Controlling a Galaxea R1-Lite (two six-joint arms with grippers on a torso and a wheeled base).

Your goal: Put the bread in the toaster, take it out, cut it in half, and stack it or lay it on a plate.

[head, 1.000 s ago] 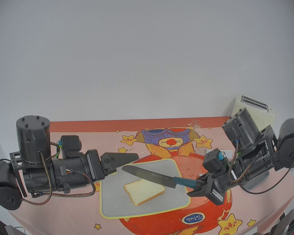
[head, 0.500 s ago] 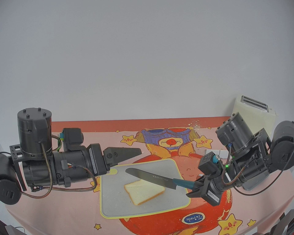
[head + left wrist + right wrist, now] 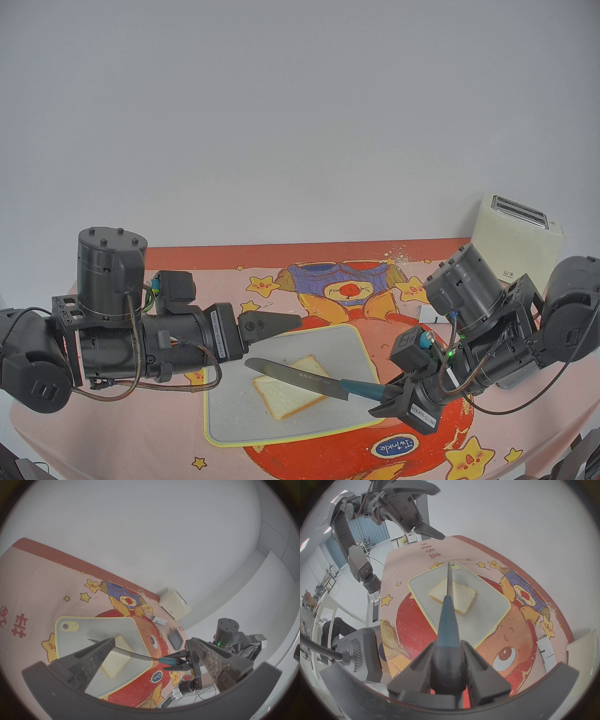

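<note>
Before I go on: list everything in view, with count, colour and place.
bread: 1 slice, pale with tan crust, on the board
knife: 1, steel blade, teal handle, blade across the bread
board: 1, grey with yellow rim, mid-table
toaster: 1, cream, far right corner
small white item: 1, between board and toaster
grey square item: 1, dark grey, right of the board
tablecloth: 1, pink and red cartoon print
left gripper: dark grey, fingers open, above the board's far left edge
right gripper: dark grey, fingers shut on the knife handle
</note>
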